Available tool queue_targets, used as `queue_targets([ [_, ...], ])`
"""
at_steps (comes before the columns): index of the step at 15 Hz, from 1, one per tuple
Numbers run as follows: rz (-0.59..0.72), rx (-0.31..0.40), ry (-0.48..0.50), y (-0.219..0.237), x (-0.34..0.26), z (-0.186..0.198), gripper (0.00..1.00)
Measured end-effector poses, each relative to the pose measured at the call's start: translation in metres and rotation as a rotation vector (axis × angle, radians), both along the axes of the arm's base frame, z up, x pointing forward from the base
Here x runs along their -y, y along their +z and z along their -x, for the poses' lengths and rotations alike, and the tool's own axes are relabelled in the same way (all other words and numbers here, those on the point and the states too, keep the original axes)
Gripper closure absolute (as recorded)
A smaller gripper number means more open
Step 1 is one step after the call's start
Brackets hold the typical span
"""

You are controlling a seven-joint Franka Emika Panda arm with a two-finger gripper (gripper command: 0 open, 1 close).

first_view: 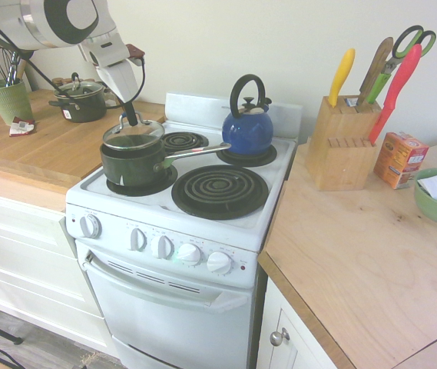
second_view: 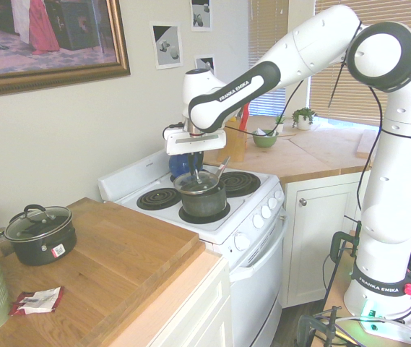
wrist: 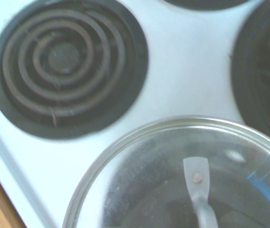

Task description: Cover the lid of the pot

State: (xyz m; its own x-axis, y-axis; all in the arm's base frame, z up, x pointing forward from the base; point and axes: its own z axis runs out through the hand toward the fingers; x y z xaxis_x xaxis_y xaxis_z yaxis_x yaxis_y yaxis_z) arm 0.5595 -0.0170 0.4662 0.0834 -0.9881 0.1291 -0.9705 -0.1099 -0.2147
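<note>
The arm is glossy white — rounded segments with dark grey bands and "FRANKA EMIKA" lettering. Thin black cables run along it. The claw has dark fingers below a white housing.

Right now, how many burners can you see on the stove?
4 burners: one mostly hidden under the green saucepan, one behind it, one partly hidden under the blue kettle, and a large one in front of the kettle.

Four burners, two pots (one lidded, the other with its lid held over it)
</note>
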Motion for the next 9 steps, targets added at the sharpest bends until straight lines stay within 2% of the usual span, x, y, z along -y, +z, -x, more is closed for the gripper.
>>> queue_targets([
  [5,0.004,0.005,-0.025,0.008,0.013,-0.002,1.00],
  [9,0.007,-0.010,-0.021,0.020,0.007,0.021,1.00],
])
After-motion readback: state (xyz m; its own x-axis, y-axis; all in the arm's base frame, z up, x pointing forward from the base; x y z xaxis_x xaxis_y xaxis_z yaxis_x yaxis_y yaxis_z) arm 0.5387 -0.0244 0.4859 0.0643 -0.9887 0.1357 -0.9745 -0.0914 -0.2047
